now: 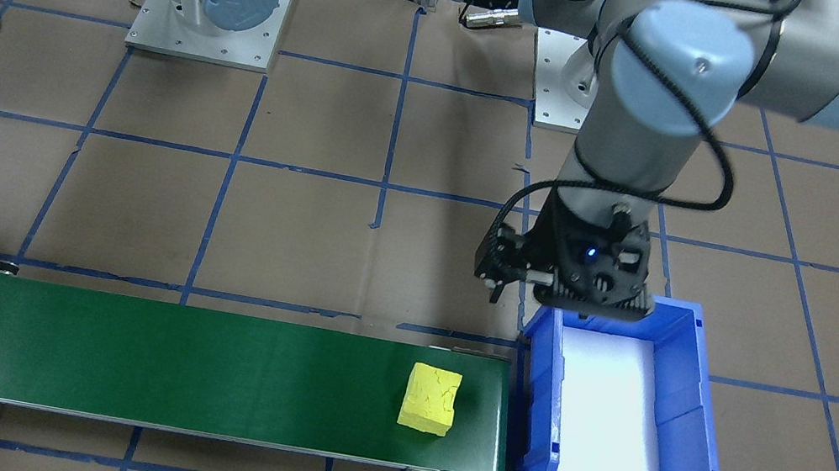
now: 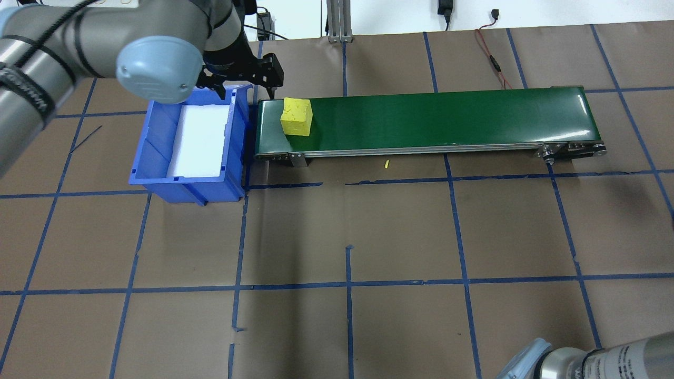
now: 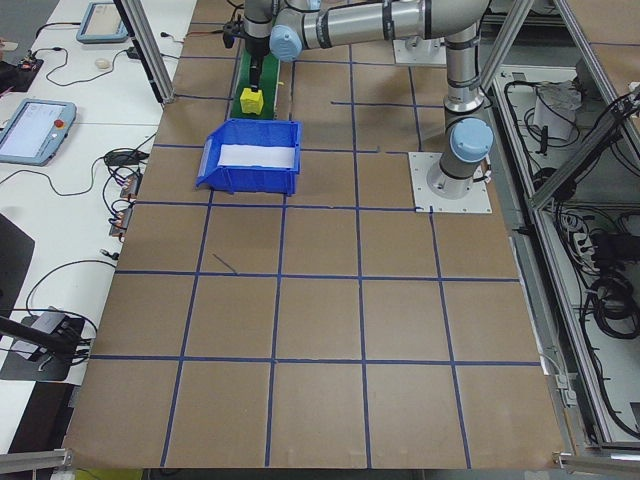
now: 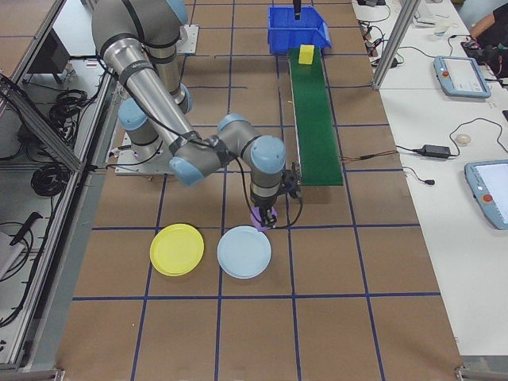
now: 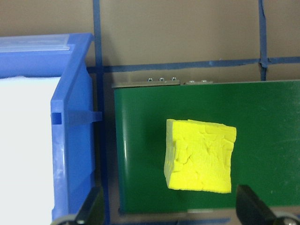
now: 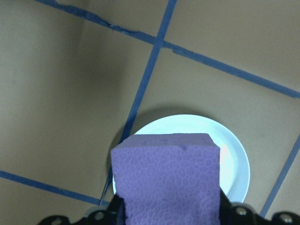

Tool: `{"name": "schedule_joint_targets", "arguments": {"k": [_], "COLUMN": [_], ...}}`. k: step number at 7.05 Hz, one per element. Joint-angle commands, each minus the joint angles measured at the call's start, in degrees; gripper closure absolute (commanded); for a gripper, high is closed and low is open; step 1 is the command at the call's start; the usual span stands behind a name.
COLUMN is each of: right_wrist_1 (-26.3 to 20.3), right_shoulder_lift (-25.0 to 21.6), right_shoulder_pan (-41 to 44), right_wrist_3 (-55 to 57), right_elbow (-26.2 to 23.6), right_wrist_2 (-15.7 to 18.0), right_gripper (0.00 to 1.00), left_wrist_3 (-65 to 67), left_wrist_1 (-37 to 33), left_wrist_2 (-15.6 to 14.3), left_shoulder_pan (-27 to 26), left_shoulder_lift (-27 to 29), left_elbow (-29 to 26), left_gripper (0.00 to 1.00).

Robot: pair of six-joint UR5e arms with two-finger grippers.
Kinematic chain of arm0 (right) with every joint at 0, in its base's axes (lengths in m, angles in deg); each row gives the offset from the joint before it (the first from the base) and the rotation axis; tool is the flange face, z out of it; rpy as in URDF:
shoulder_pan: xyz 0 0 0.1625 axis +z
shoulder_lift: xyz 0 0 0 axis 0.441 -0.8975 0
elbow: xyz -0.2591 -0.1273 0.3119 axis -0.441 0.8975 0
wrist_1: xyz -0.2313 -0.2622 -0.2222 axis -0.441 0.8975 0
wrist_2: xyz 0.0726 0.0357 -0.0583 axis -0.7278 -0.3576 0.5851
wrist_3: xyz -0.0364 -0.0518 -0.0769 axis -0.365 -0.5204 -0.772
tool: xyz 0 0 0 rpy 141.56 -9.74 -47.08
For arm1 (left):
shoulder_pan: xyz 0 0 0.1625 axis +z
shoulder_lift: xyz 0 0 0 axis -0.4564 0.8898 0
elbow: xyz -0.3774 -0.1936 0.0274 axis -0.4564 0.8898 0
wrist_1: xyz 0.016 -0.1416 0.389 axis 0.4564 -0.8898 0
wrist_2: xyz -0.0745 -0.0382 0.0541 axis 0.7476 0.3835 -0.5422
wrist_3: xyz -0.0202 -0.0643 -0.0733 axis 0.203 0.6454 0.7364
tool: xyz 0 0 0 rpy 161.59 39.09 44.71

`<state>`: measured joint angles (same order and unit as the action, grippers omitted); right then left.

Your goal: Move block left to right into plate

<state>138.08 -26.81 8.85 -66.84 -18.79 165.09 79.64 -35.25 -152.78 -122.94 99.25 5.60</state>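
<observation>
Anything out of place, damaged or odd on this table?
One small thing: a tiny yellow crumb lies on the brown paper beside the green conveyor belt, likely shed from the rough-surfaced yellow foam block. Nothing else stands out.

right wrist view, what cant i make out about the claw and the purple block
- Right claw: its fingers are cut off by the bottom edge; the purple block hides the contact.
- Light blue plate: its near part is covered by the block, and height above it cannot be read.
- Yellow plate: outside the wrist view; seen only in exterior right and exterior front-facing.
</observation>
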Motion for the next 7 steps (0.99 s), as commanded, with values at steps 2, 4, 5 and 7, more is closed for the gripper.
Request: {"name": "schedule_joint_targets", "arguments": {"k": [2, 4, 5, 7], "right_wrist_1": [8.5, 7.1, 5.4, 5.5], "right_shoulder_lift": [5.6, 1.8, -0.3, -1.6], "right_shoulder_pan": [-6.7, -5.9, -3.8, 9.8], "right_wrist_3": [-2.1, 3.7, 12.7, 23.2], "right_elbow": [-5.1, -2.9, -3.0, -1.8], "right_wrist_2": [-2.2, -2.5, -2.4, -6.8], "right_gripper": [0.0, 0.0, 0.0, 0.0], "left_wrist_3": [-2.7, -4.5, -4.6, -9.1], "left_wrist_1": [-11.6, -14.0, -14.2, -14.8], "left_wrist_2": [0.0, 0.1, -0.1, -0.1], "left_shoulder_pan": [4.5, 4.9, 5.9, 8.2], "left_shoulder_lift": [-11.2, -12.8, -13.9, -15.8], "left_elbow": [0.4, 2.6, 3.5, 4.3], "left_gripper": [0.0, 0.0, 0.0, 0.0]}}
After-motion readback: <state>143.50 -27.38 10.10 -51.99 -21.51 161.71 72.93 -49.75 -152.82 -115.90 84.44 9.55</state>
